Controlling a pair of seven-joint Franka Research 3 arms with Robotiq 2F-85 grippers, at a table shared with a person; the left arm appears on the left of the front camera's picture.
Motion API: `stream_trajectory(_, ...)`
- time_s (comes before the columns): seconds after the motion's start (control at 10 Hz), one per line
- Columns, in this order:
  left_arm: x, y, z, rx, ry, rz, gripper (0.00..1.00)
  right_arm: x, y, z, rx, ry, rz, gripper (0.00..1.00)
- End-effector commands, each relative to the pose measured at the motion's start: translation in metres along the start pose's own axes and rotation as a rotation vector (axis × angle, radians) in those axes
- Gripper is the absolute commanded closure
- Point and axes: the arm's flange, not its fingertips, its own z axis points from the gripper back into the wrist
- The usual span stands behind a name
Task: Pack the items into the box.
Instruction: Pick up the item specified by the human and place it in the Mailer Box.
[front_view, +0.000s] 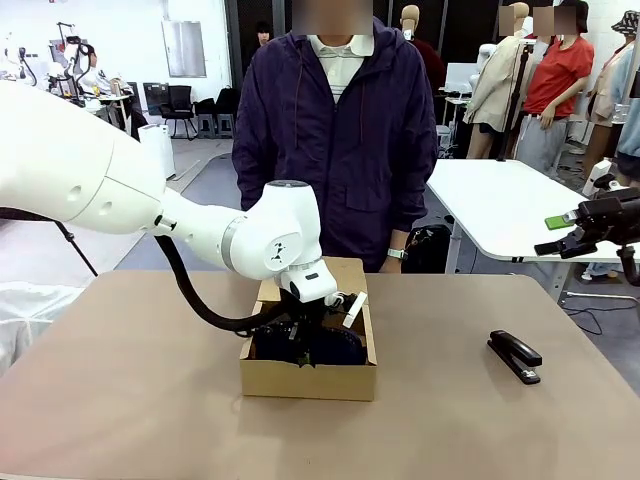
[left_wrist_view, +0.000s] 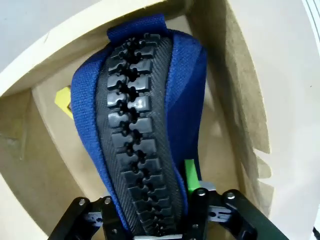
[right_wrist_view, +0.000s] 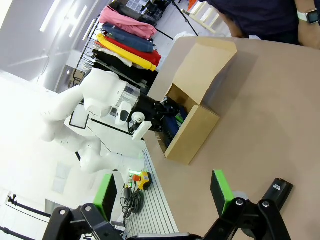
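Stapler (front_view: 515, 357): black, lying flat on tbl, robot's R side, about mid-depth.
Tbl (front_view: 120, 380): brown top.
Person (front_view: 335, 150): far side of tbl, dk purple zip jacket, white collar.
Watch (front_view: 397, 254): on person's wrist.
Bkgd tbl (front_view: 500, 215): white, behind R.
Clothes rack (right_wrist_view: 127, 42): pink, blue, red, yellow garments.

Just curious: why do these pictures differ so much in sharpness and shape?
Left wrist view: the navy blue fabric zippered pouch looms huge and the brown cardboard box looks curved; right wrist view: tilted, white arm washed out; front view: even light, soft shadows.
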Motion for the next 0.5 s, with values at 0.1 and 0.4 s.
stream_trajectory(0.1,-0.0039,-0.0040,0.0132,0.032,-0.003,0.019,0.00,0.0031,0.0045,-0.0005,-0.015,0.006,-0.012,0.00)
stream_trajectory(0.4,-0.0062,-0.0048,0.0174,0.046,0.005,0.022,0.00,0.0031,0.0045,-0.0005,-0.015,0.006,-0.012,0.00)
